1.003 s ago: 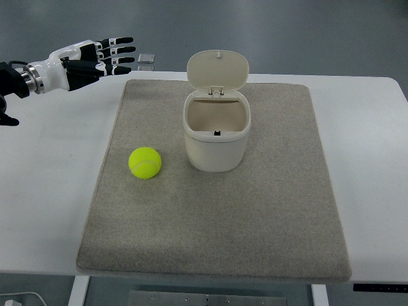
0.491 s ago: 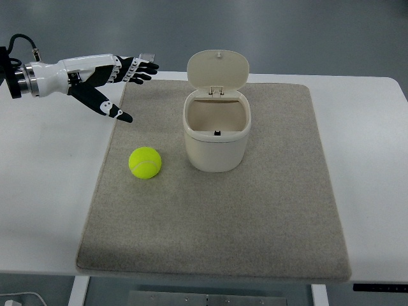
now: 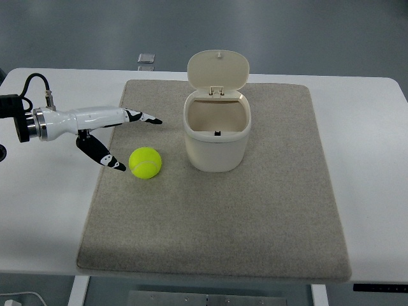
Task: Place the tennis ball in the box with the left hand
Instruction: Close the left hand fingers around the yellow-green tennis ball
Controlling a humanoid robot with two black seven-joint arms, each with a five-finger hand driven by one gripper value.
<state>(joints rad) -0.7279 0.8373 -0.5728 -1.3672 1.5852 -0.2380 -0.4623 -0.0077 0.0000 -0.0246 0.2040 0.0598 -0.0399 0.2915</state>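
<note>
A yellow-green tennis ball (image 3: 145, 162) lies on the grey mat (image 3: 217, 217), left of the cream box (image 3: 217, 132). The box stands upright with its lid (image 3: 217, 70) flipped open at the back and its inside bare. My left hand (image 3: 135, 141) reaches in from the left edge, open, with the fingers stretched out above the ball and the thumb (image 3: 102, 153) spread down to the ball's left. It holds nothing and stands just short of the ball.
The mat lies on a white table (image 3: 51, 210). A small flat grey object (image 3: 146, 58) sits at the table's far edge, left of the box lid. A black cable (image 3: 35, 83) loops from the left wrist.
The left hand has come down and toward me from the mat's far left corner, and now its spread thumb and fingers flank the ball. Ball and box have not moved.
</note>
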